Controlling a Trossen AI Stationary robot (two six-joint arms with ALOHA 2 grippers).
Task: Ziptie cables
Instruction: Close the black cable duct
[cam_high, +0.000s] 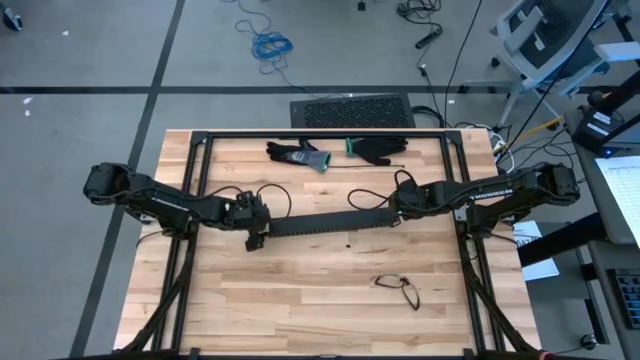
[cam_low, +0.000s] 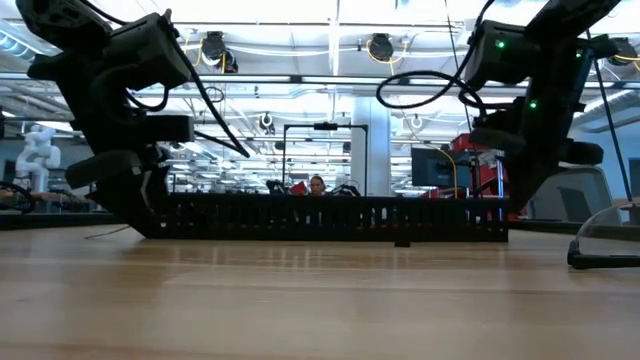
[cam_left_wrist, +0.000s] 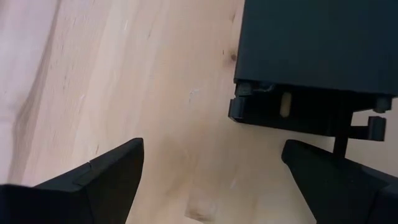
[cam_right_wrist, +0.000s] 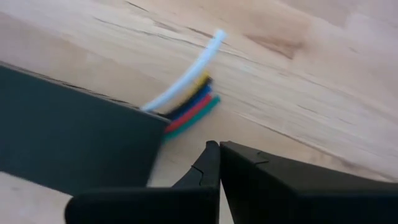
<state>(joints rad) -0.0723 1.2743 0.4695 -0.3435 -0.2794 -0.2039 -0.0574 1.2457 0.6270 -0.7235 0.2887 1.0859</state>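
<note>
- Light wooden plank table carries everything.
- Long black slotted plastic duct lies across its middle.
- Two dark gloves lie near the far edge.
- Thin-framed dark eyeglasses lie toward the near right.

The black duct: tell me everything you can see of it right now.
The black duct is a long, dark, plastic-looking channel with slotted comb walls, lying flat across the middle of the wooden table. Coloured cables and a white strand stick out of its right end. The open left tool is at its left end, the shut right tool at its right.

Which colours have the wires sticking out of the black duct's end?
White, yellow, blue, red, green: the cables, clearest in the right wrist view.
</note>
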